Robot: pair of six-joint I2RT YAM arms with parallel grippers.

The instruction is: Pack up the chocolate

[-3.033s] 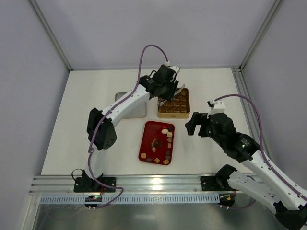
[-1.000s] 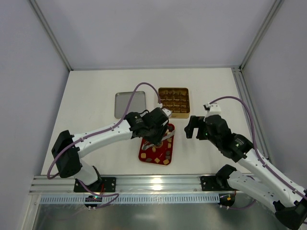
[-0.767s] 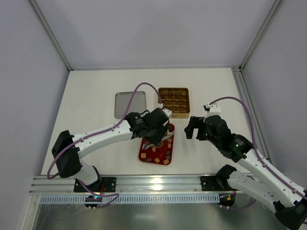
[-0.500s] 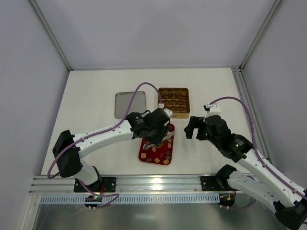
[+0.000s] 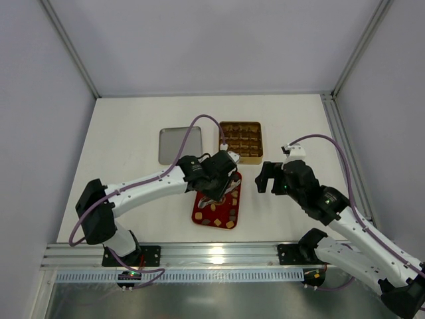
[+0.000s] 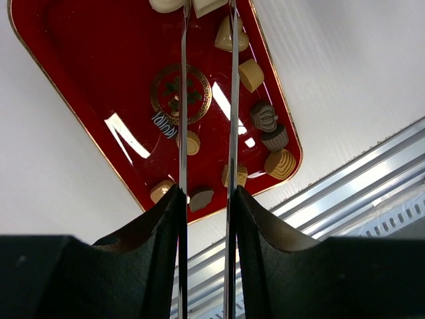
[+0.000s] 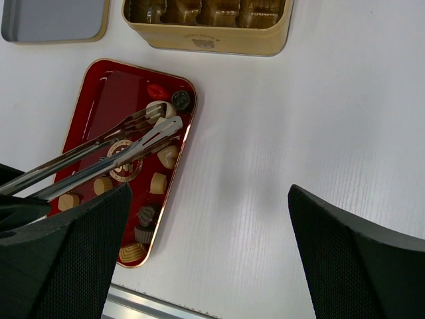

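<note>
Several small chocolate pieces point(image 5: 230, 215) in tan, cream and dark brown lie on the red tray point(image 5: 199, 214), mostly along its right side. My left gripper point(image 5: 216, 184) is shut on metal tongs point(image 7: 113, 156) and hovers over the tray. The tong tips reach the tray's far end, next to a cream piece point(image 7: 158, 109). In the left wrist view the tong blades point(image 6: 182, 100) run between my fingers point(image 6: 206, 193) over the tray point(image 6: 99, 66) and the chocolates point(image 6: 252, 74). My right gripper point(image 5: 269, 176) is open and empty, right of the tray point(image 7: 99, 86).
The square gold tin point(image 5: 241, 139) with gridded compartments stands behind the tray and also shows in the right wrist view point(image 7: 206, 33). A flat grey lid point(image 5: 180, 144) lies left of the tin. A metal rail point(image 5: 212, 256) runs along the near table edge.
Three seconds ago my left gripper was at the gold tin; it has come back over the red tray. Over the last second it hardly moves. The right arm stays still.
</note>
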